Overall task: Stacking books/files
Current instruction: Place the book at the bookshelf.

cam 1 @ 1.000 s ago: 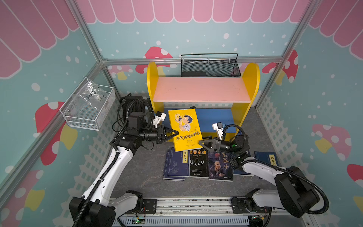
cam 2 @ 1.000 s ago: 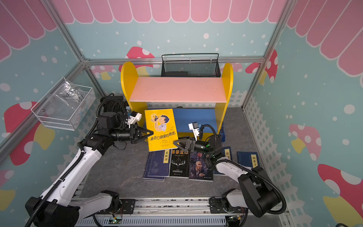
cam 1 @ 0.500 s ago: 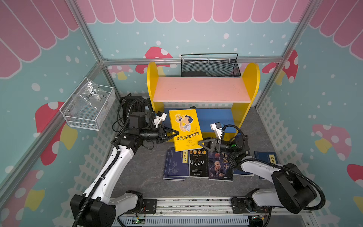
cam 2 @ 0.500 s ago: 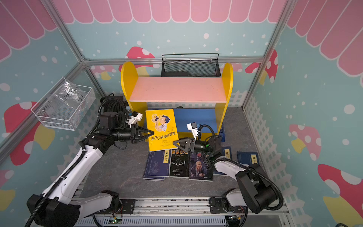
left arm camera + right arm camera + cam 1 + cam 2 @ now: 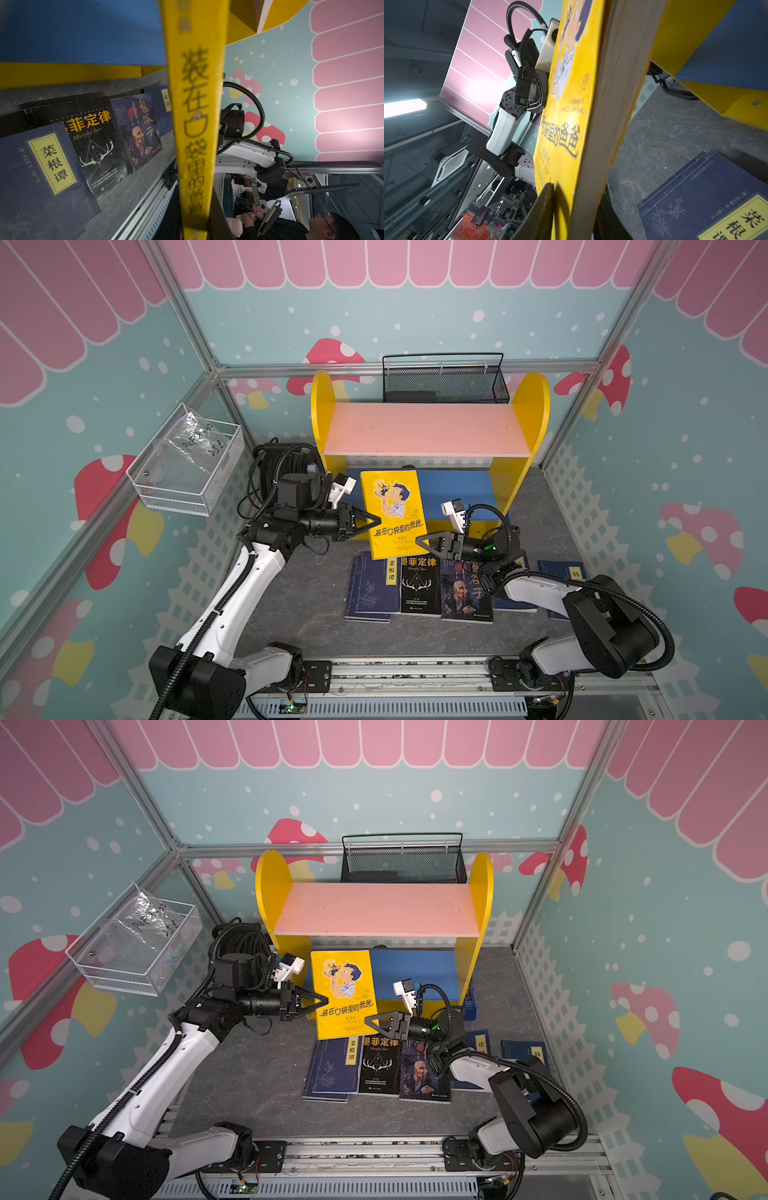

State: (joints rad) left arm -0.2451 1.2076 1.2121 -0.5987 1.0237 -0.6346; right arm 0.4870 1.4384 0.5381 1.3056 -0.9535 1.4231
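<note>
My left gripper (image 5: 376, 522) pinches the stiff yellow book (image 5: 392, 514) by its spine, and my right gripper (image 5: 422, 544) sits around its page edge, squeezing or not I can't tell.

both top views high in front, looking down and back at the shelf (image 5: 428, 435), near-identical whole scene, left wrist view close on the spine of the yellow book (image 5: 195, 124), right wrist view close on its page edge, both sharing the navy book (image 5: 47, 166)
</note>
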